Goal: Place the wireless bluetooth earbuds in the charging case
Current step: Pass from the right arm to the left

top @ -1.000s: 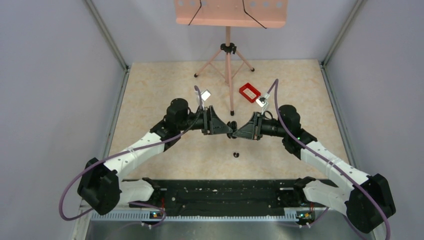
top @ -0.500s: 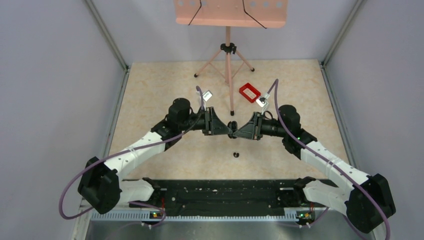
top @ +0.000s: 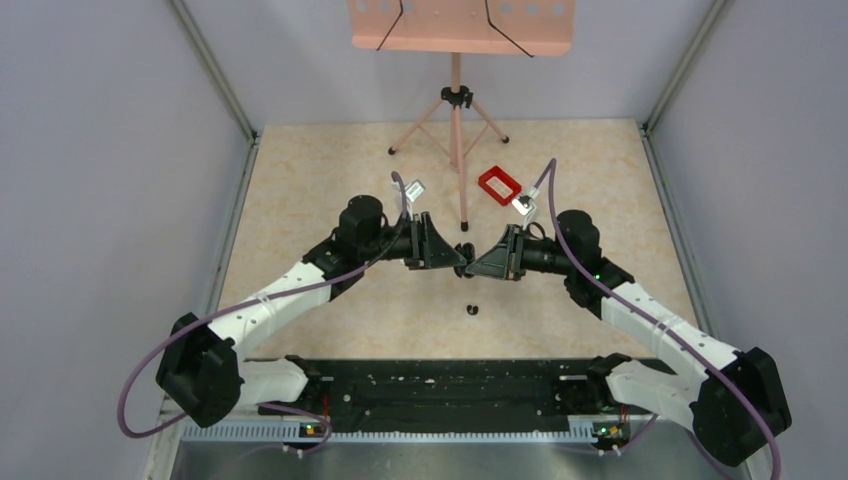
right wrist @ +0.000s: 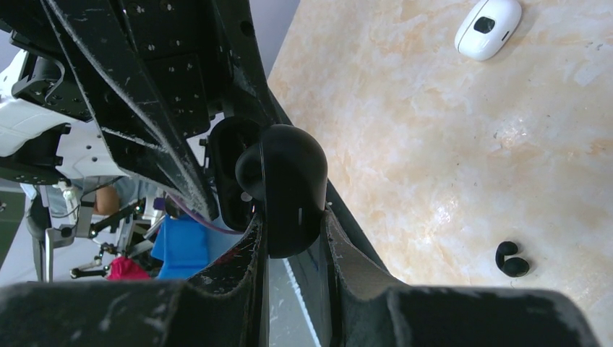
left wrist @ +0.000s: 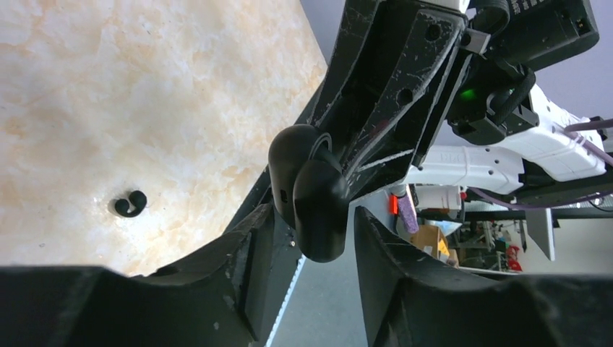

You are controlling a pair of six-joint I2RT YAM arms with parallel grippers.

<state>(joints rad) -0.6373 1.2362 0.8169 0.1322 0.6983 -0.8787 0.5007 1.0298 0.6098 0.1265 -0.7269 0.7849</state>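
Note:
The glossy black charging case (right wrist: 288,189) is held above the table, its two halves slightly apart. My right gripper (right wrist: 293,233) is shut on it, both fingers pressed against its sides. My left gripper (left wrist: 307,233) is open; its fingers stand either side of the same case (left wrist: 311,194) with a gap on the right side. In the top view the two grippers, left (top: 452,256) and right (top: 478,259), meet tip to tip at the case (top: 464,250). One tiny black earbud (top: 472,308) lies loose on the table in front of them, also seen in the left wrist view (left wrist: 130,204) and the right wrist view (right wrist: 512,259).
A red rectangular frame (top: 498,185) lies behind the right gripper. A small white rounded object (right wrist: 488,27) lies on the table. A pink stand's tripod legs (top: 457,130) stand at the back centre. A black rail (top: 440,390) runs along the near edge.

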